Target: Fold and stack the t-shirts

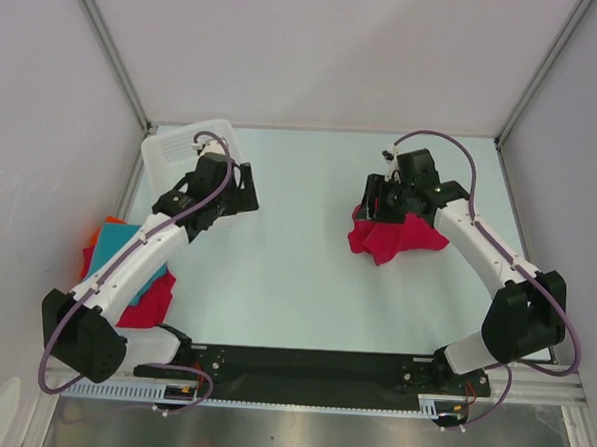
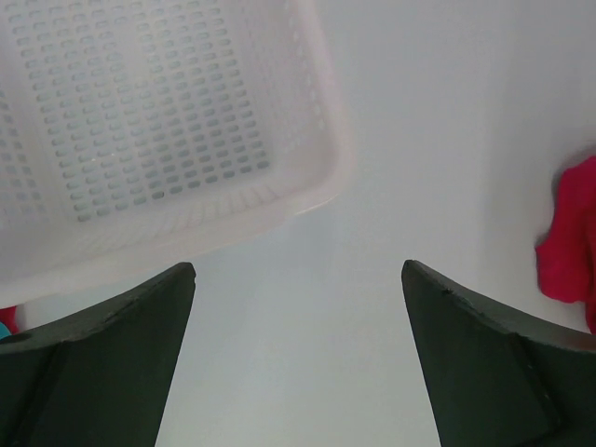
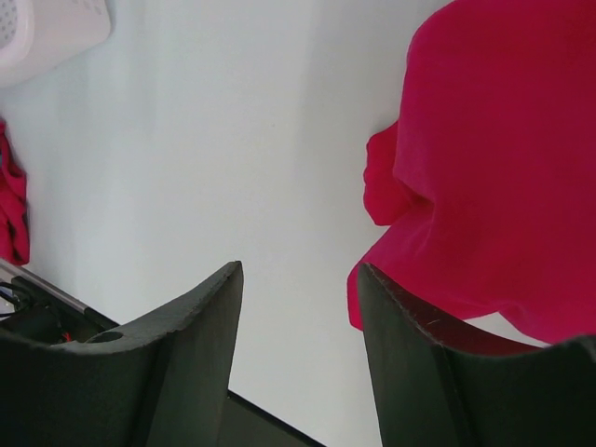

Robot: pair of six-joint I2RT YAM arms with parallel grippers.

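A large crimson-red t-shirt [image 1: 393, 236] lies crumpled on the table at the right of centre. My right gripper [image 1: 372, 209] hovers over its left edge, open and empty. In the right wrist view the shirt [image 3: 503, 158] lies beside and behind the right finger [image 3: 419, 372], with bare table between the jaws of the gripper [image 3: 298, 270]. A stack of folded shirts, orange [image 1: 94, 235], teal [image 1: 117, 254] and red [image 1: 152, 301], lies at the left edge under my left arm. My left gripper [image 1: 232, 192] is open and empty by the basket; the left wrist view shows the gripper [image 2: 298, 270] over bare table.
A white plastic mesh basket [image 1: 177, 149] stands at the back left; it shows in the left wrist view [image 2: 140, 121] just beyond the fingers. The crimson shirt [image 2: 573, 237] shows at that view's right edge. White walls enclose the table on three sides.
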